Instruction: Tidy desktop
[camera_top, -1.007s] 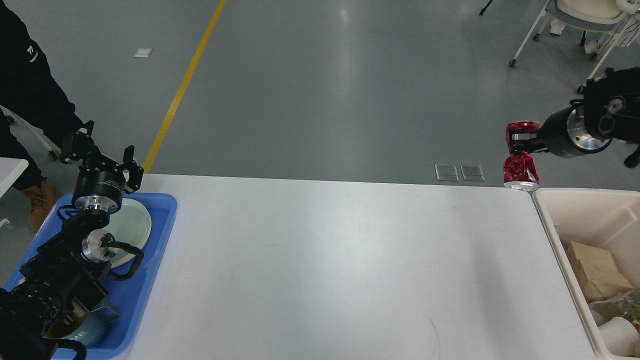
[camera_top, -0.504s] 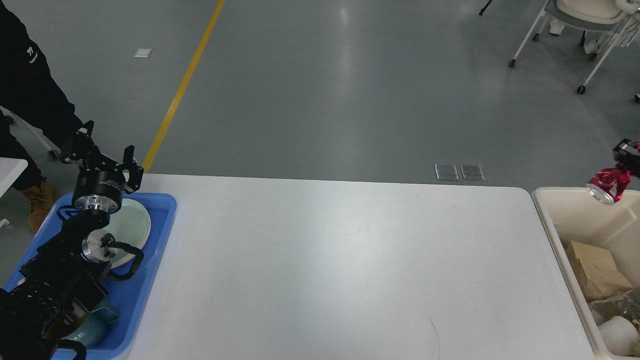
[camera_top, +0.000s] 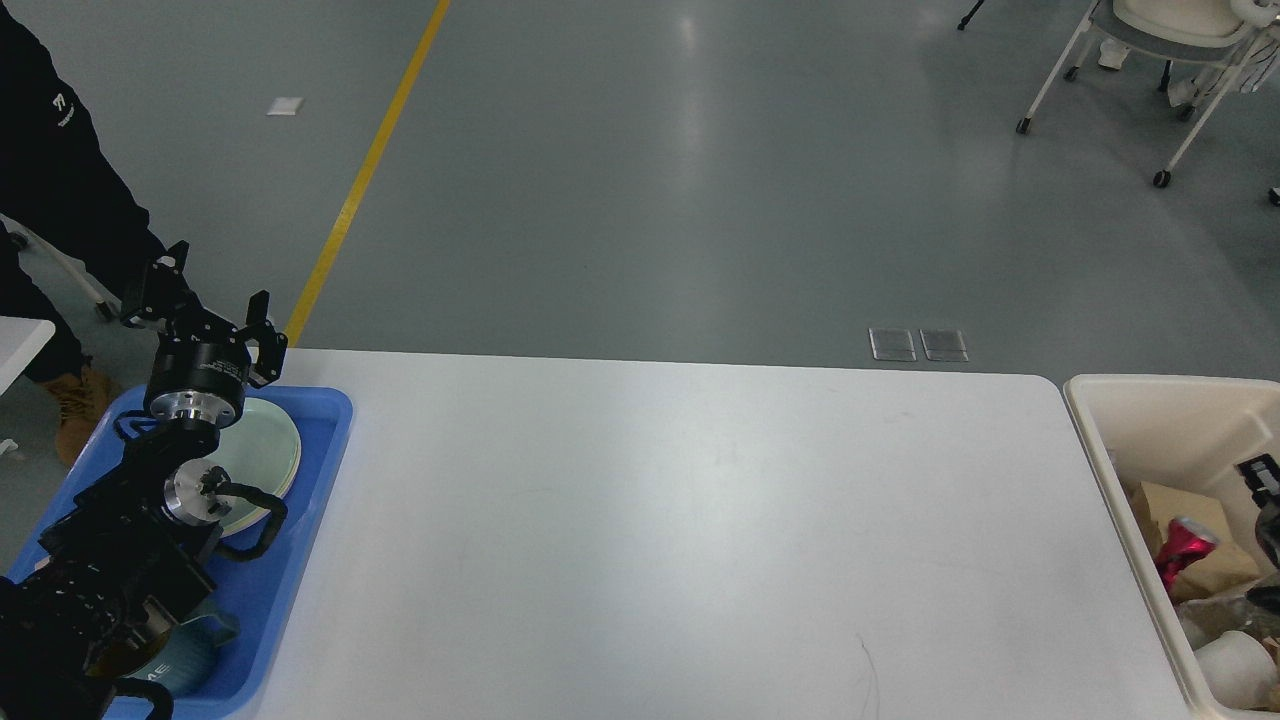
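desktop (camera_top: 660, 530): white, matte, rounded corners, between blue tray (camera_top: 335, 405) and cream bin (camera_top: 1105, 400)
left gripper (camera_top: 205, 305): fingers spread, over tray
right gripper (camera_top: 1265, 490): at frame edge, grip unclear
change: red can (camera_top: 1182, 548) was held above bin rim, now inside bin

The desktop (camera_top: 660, 530) is plain matte white. Below the left gripper (camera_top: 205, 305), which is black with silver metal rings, the tray (camera_top: 330, 420) is bright blue, the plate (camera_top: 265, 455) pale green and the mug (camera_top: 185, 655) teal. To its far right the bin (camera_top: 1100, 420) is cream; in it lie a glossy red crushed can (camera_top: 1185, 545), tan cardboard (camera_top: 1190, 515) and a white cup (camera_top: 1235, 665). The floor (camera_top: 650, 180) is grey with a yellow line (camera_top: 370, 165).
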